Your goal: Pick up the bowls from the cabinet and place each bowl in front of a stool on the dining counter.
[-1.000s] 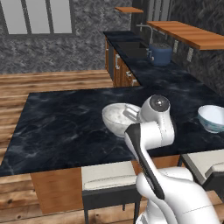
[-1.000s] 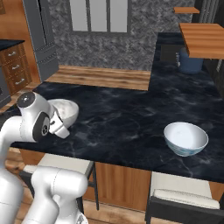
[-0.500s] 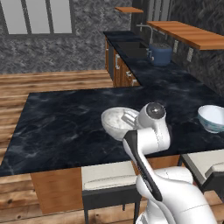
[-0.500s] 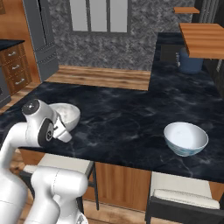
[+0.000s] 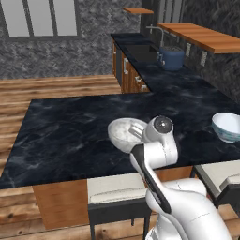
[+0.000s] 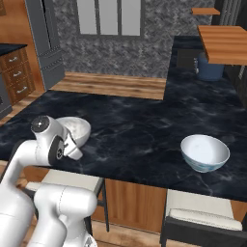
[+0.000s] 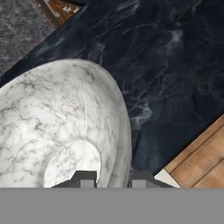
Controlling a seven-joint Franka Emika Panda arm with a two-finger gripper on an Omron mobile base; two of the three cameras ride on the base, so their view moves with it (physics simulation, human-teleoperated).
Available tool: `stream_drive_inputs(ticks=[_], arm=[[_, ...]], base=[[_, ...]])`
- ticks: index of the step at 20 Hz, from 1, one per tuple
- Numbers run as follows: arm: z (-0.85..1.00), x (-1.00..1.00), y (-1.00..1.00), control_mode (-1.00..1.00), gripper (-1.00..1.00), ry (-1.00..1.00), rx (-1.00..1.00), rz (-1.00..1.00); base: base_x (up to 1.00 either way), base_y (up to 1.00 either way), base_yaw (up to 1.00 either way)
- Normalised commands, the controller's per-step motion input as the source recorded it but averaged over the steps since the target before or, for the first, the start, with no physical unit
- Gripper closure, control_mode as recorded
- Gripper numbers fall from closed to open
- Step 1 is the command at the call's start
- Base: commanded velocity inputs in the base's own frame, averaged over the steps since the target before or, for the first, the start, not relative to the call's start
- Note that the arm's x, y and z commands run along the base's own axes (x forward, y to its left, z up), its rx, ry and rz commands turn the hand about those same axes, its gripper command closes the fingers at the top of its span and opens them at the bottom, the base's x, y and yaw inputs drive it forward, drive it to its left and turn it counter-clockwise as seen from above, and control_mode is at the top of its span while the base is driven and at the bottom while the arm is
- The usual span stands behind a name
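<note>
Fingers (image 7: 86, 179) of our gripper (image 7: 112, 180) are pinching the speckled bowl's (image 7: 57, 127) rim; we are lowering it closer to the dining counter (image 5: 70, 131) above a stool (image 5: 112, 192). Patterned bowl (image 6: 204, 152) is already placed.

Bare dining counter (image 6: 144, 125) between bowls (image 6: 205, 152)

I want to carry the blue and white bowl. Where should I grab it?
Pinch the blue and white bowl by its thin rim, coming straight down from above. It sits upright and open on the counter, and its round sides are too wide to grip.
</note>
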Motion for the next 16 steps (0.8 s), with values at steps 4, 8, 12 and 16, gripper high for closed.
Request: stream_drive_inputs(ticks=[4, 8, 12, 16], arm=[[-0.23, 0.27, 0.03, -1.0, 1.0, 0.0, 0.0, 0.0], [-0.2, 0.27, 0.03, -1.0, 1.0, 0.0, 0.0, -0.01], [-0.18, 0.25, 0.04, -1.0, 1.0, 0.0, 0.0, -0.01], [-0.15, 0.23, 0.03, -1.0, 1.0, 0.0, 0.0, -0.01]], base=[[0.0, 0.0, 0.0], [0.0, 0.0, 0.0], [0.0, 0.0, 0.0], [0.0, 0.0, 0.0]])
